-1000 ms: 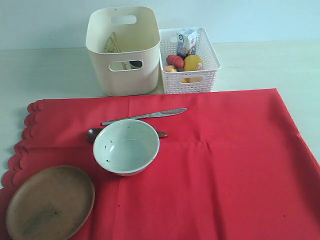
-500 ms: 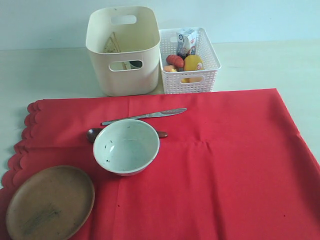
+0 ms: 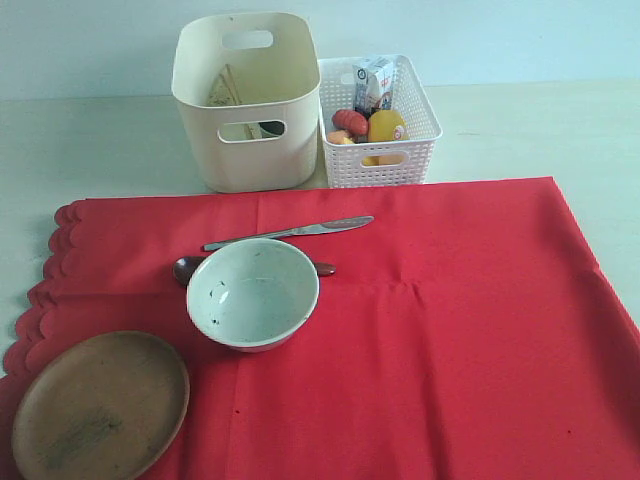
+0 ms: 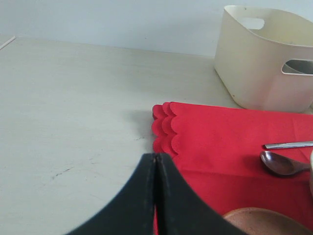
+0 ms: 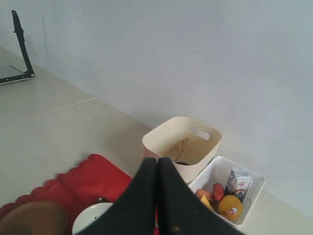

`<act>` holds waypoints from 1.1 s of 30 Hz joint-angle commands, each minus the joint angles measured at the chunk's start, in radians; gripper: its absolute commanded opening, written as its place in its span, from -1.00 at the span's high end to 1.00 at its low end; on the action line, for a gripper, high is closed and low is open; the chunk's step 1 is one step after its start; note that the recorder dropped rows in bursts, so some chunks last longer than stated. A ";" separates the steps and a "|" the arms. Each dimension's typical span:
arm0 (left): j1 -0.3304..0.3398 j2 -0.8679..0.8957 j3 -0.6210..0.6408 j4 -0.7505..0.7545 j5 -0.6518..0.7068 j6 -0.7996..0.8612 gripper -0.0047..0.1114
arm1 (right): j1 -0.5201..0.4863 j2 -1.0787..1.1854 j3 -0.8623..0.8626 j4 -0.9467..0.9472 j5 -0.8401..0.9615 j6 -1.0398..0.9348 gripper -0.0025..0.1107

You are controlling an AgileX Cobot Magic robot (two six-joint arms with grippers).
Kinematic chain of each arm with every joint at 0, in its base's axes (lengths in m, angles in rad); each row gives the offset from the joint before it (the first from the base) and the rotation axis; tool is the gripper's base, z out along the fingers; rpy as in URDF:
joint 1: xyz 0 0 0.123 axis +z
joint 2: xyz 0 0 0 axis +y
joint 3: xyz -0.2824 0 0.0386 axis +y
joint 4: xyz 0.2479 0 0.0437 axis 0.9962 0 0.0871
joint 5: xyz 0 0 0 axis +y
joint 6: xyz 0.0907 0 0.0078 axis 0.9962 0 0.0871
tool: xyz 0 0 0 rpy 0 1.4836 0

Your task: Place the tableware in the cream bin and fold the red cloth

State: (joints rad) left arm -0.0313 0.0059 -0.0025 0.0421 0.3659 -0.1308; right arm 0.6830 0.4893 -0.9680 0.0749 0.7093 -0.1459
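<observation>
**Change against the earlier exterior views:** none is noted. Every item is found in the same place.

**Surface:** the table [image 3: 100, 140] is pale off-white and matte, and faint scuffs are seen in the left wrist view.
**Room:** a plain pale blue-grey wall [image 3: 500, 40] is set right behind the table.

**Items**
- Cloth [image 3: 430, 330]: red, spread flat over the near part of the table. The scalloped edge is at the left, and a faint crease is seen across the middle.
- Bowl [image 3: 252, 293]: stood upright on the cloth, left of centre, and speckled inside.
- Spoon [image 3: 186, 268]: laid on the cloth just behind the bowl. Its middle is hidden by the bowl's rim, so only the two ends are shown.
- Knife [image 3: 290, 232]: laid slantwise on the cloth, behind the spoon and apart from the bowl.
- Plate [image 3: 98, 405]: brown, placed on the cloth's near left corner and cut by the frame edge.
- Bin [image 3: 250, 160]: cream, stood on bare table behind the cloth. Chopsticks [image 3: 228, 85] are seen leaning inside it.
- Basket [image 3: 385, 172]: white lattice, set just right of the bin. Whether the two touch cannot be told. A carton [image 3: 373, 82] and toy food [image 3: 385, 126] are held in it.

**Tools**
- Left gripper [image 4: 155, 159]: the fingers are pressed together with nothing held. It is kept low by the scalloped edge.
- Right gripper [image 5: 156, 160]: the fingers are pressed together and empty. It is held high, with bin and basket seen beyond it.
</observation>
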 commanded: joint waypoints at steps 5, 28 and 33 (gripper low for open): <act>0.002 -0.006 0.002 0.000 -0.011 -0.001 0.92 | 0.002 0.005 0.063 -0.006 -0.006 -0.007 0.96; 0.002 -0.006 0.002 0.000 -0.011 0.001 0.92 | -0.349 -0.232 0.711 0.003 -0.391 0.001 0.96; 0.002 -0.006 0.002 0.000 -0.011 0.001 0.92 | -0.419 -0.351 0.858 0.003 -0.457 0.001 0.96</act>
State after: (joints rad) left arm -0.0313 0.0059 -0.0025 0.0421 0.3659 -0.1308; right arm 0.2984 0.1955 -0.1726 0.0787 0.2961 -0.1459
